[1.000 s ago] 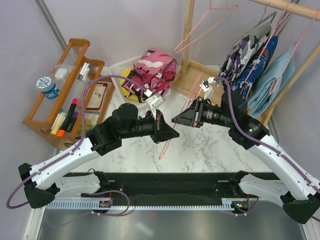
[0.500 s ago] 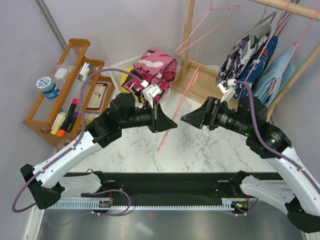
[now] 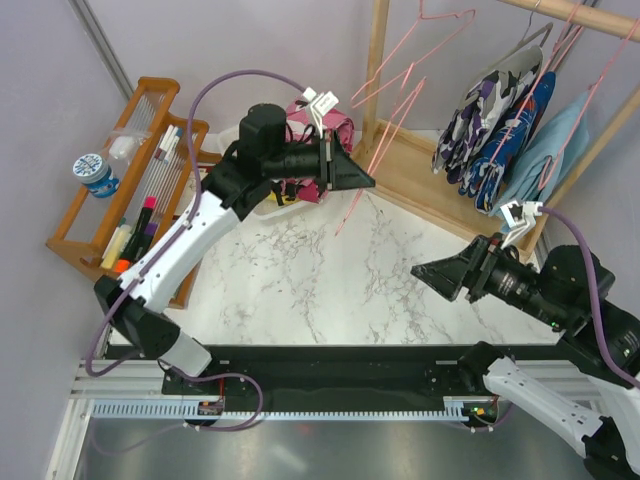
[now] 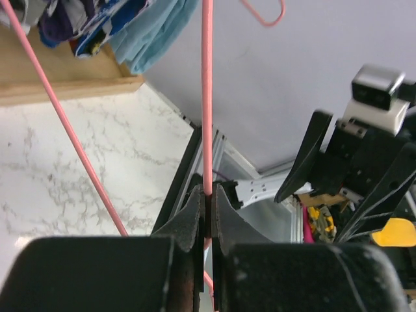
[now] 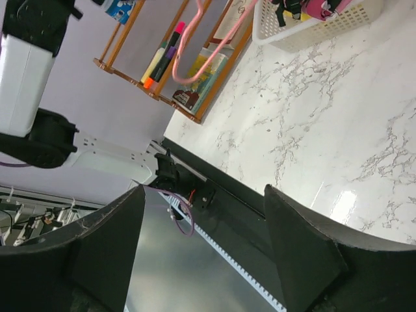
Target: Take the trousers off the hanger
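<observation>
Trousers [image 3: 342,127] in pink camouflage, folded, lying in the white basket [image 5: 305,36] at the far side of the table [image 3: 300,270]. Off the hanger, and mostly hidden behind the left arm. Left tool [image 4: 207,195] squeezed tight on the thin wire of the pink hanger [image 4: 207,97], held up in the air, bare. Right tool [image 5: 205,192] wide open, holding nothing, over the table, well apart from the basket.
</observation>
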Action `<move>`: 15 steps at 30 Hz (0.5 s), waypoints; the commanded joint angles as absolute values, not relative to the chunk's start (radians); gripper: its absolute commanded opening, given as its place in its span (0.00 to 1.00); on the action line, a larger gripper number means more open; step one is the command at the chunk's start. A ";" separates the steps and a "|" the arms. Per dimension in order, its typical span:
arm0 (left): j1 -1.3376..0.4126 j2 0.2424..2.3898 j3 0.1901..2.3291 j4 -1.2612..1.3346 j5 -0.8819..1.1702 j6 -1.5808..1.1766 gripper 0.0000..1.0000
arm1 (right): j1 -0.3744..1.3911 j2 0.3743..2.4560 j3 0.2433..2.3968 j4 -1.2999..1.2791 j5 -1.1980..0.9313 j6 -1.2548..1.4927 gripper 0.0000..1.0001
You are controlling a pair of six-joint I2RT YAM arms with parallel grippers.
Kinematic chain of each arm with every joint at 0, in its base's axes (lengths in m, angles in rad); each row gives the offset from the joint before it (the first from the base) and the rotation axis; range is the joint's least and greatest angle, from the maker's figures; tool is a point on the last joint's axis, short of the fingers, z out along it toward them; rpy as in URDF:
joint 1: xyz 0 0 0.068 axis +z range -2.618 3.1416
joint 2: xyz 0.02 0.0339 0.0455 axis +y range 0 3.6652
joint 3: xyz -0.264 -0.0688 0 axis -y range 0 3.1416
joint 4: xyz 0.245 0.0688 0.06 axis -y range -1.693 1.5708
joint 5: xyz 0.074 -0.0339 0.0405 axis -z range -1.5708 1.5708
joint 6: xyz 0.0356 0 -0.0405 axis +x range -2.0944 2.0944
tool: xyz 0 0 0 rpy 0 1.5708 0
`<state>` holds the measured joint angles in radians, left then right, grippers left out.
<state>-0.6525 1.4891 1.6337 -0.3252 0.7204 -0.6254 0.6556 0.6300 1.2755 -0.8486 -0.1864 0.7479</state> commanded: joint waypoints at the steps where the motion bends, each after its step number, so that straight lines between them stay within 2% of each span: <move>1: -0.629 1.651 1.870 -0.295 0.821 -0.710 0.02 | 0.658 0.565 1.253 -0.928 -0.156 0.773 0.80; 9: -0.620 2.066 2.469 -0.276 0.874 -0.902 0.02 | 0.658 0.541 1.278 -0.953 -0.120 0.778 0.79; 13: -0.620 2.145 2.505 -0.138 0.873 -1.020 0.02 | 0.658 0.581 1.293 -0.898 -0.056 0.753 0.77; 15: -0.621 2.134 2.467 -0.101 0.851 -1.035 0.02 | 0.658 0.624 1.314 -0.850 -0.020 0.733 0.71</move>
<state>-0.6231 2.1342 2.4599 -0.2298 0.8352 -0.9012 0.6556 0.5579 1.2652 -0.9371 -0.1104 0.7643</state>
